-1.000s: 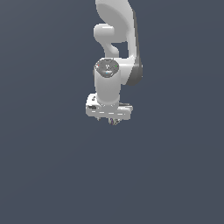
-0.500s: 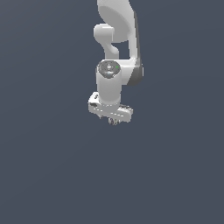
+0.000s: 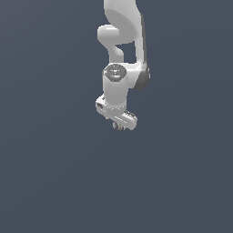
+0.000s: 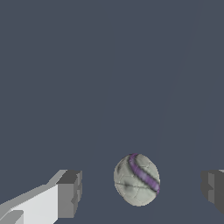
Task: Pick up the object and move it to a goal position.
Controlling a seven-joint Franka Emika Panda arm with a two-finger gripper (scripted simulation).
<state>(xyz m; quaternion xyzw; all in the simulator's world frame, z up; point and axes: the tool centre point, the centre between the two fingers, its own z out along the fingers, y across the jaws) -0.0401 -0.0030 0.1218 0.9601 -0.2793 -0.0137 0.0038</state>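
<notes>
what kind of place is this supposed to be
Most likely a bare simulated test scene, not a real room: a flat, featureless grey ground, a smooth rendered white arm, and one grey ball with a purple stripe.

exterior view distant, wrist view close over ball [image 4: 137,179]

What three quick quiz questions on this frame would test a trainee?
1. True or false: the jaws are shut on the ball.
2. What colour is the ball's stripe?
3. The ball sits: A) between the fingers, B) outside them, C) out of view.

Key: 1. False; in the wrist view there are gaps on both sides. 2. Purple, on a grey cracked surface. 3. A; the gripper straddles it.
</notes>
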